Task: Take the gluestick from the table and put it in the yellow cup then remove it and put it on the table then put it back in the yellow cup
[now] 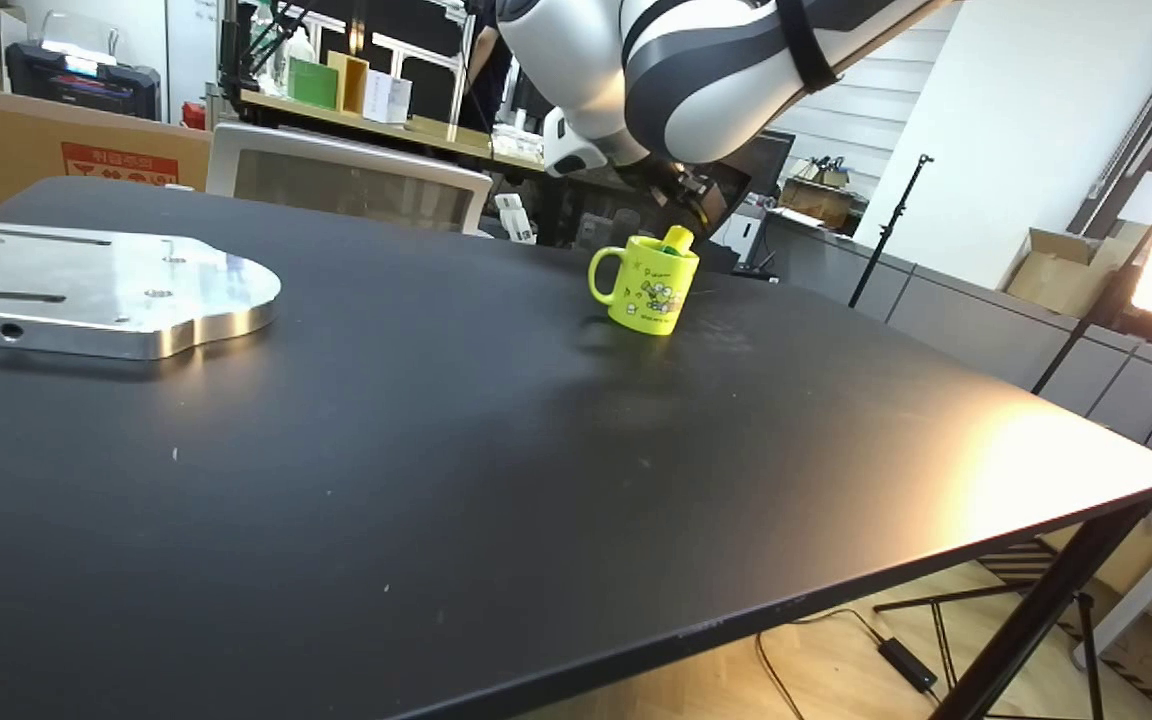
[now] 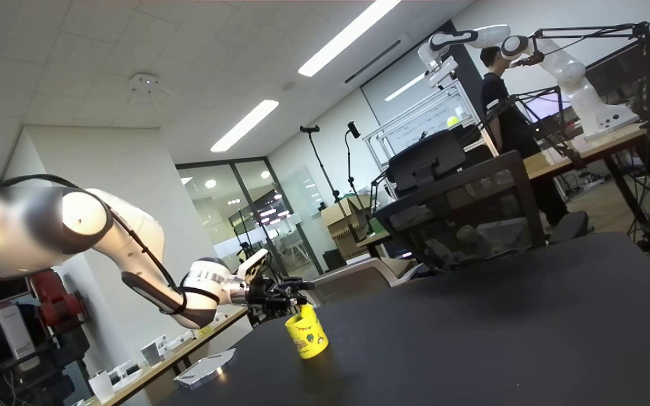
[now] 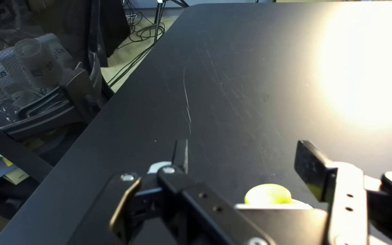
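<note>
One slim, cylindrical green gluestick (image 1: 676, 241), yellow-ended, leans inside small yellow-green printed mug (image 1: 651, 292) on matte black table (image 1: 436, 400). Black two-finger gripper (image 3: 245, 158) spread near the gluestick, pinching nothing. Likely release step, first or final unclear. Final: back off clear; first: regrip, lift out.

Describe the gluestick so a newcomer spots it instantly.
On the big black table, near its far edge in an exterior view, stands the yellow cup. Poking out of it is the gluestick. Unlike the printed, handled cup, it shows a slim, plain yellow end, green beneath.
</note>
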